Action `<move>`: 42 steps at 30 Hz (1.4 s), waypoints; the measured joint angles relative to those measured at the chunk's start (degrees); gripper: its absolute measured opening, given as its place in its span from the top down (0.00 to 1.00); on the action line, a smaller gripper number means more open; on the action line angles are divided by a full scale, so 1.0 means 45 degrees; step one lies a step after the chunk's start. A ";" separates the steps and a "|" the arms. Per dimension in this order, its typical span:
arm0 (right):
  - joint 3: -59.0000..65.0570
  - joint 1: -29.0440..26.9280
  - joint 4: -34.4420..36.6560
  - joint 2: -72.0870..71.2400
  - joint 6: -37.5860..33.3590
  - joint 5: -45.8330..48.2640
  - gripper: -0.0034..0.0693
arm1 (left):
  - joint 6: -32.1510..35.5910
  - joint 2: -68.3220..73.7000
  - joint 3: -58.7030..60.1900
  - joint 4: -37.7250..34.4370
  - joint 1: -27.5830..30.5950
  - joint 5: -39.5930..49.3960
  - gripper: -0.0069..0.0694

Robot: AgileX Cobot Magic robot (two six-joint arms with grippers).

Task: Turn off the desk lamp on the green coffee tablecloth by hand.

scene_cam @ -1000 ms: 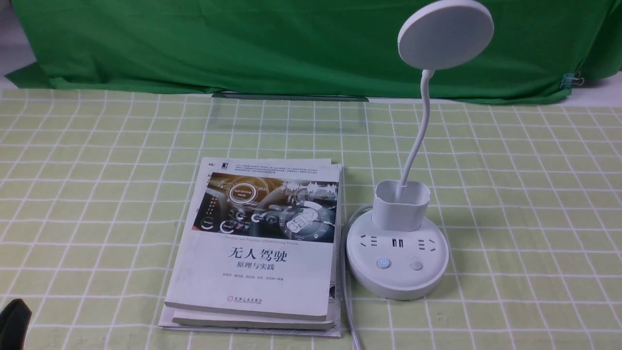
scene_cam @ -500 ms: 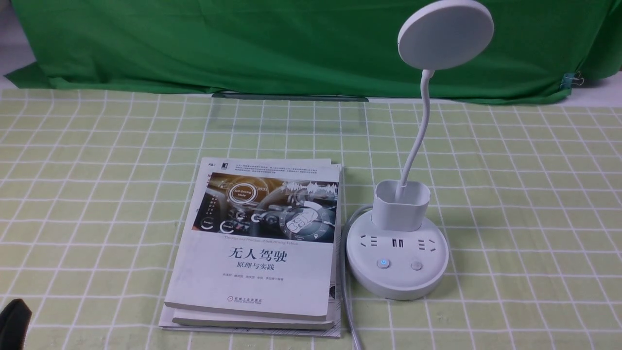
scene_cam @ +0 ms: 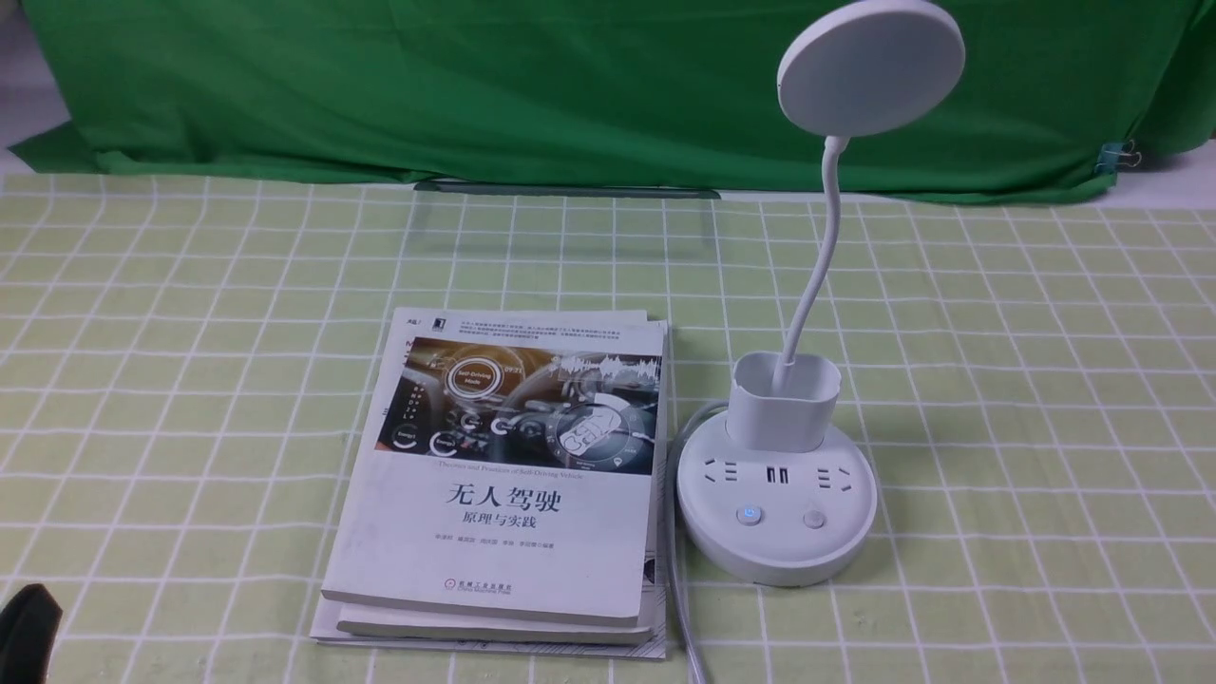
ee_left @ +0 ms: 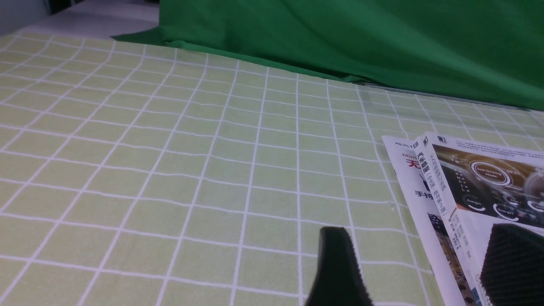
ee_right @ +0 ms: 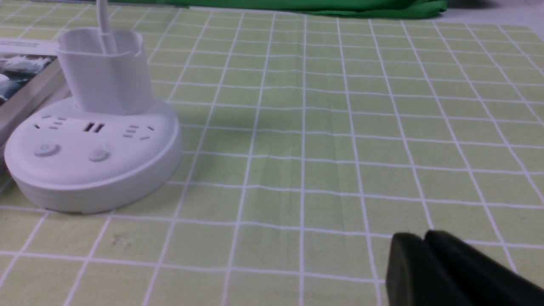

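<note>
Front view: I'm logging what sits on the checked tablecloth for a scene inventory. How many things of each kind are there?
Desk lamp: 1
Books: at least 2, stacked; a third thin cover seems to lie underneath
Power cord: 1
Total: 4 sure things on the tablecloth, plus the dark tip of the left pincer at the corner.

Top book (scene_cam: 503,475) cover: "无人驾驶 原理与实践", "Self-Driving Mode".

backdrop: dark green cloth (scene_cam: 532,85) hanging in folds | behind it: pale surface (scene_cam: 1173,180) showing at both ends | right end of cloth: binder clip (scene_cam: 1119,155) gripping the hem | light: falling even, soft
</note>
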 joint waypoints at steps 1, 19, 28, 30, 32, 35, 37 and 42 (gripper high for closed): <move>0.0000 0.0000 0.0000 0.0000 0.0000 0.0000 0.80 | 0.0000 0.0000 0.0000 0.0000 0.0000 0.0000 0.37; 0.0000 0.0000 0.0000 0.0000 0.0000 0.0000 0.75 | 0.0000 0.0000 0.0000 -0.0037 0.0000 0.0000 0.37; 0.0000 0.0000 0.0000 0.0000 0.0012 0.0000 0.72 | 0.0000 0.0000 0.0000 -0.0037 0.0000 0.0000 0.37; 0.0000 0.0000 0.0000 0.0000 0.0012 0.0000 0.72 | 0.0000 0.0000 0.0000 -0.0037 0.0000 0.0000 0.37; 0.0000 0.0000 0.0000 0.0000 0.0028 0.0000 0.71 | 0.0000 0.0000 0.0000 -0.0037 0.0000 0.0000 0.37; 0.0000 0.0000 0.0000 0.0000 0.0028 0.0000 0.70 | 0.0000 0.0000 0.0000 -0.0037 0.0000 0.0000 0.37; 0.0000 0.0000 0.0000 0.0000 0.0028 0.0000 0.69 | 0.0000 0.0000 0.0000 -0.0037 0.0000 0.0000 0.37; 0.0000 0.0000 0.0000 0.0000 0.0028 0.0000 0.68 | 0.0000 0.0000 0.0000 -0.0037 0.0000 0.0000 0.37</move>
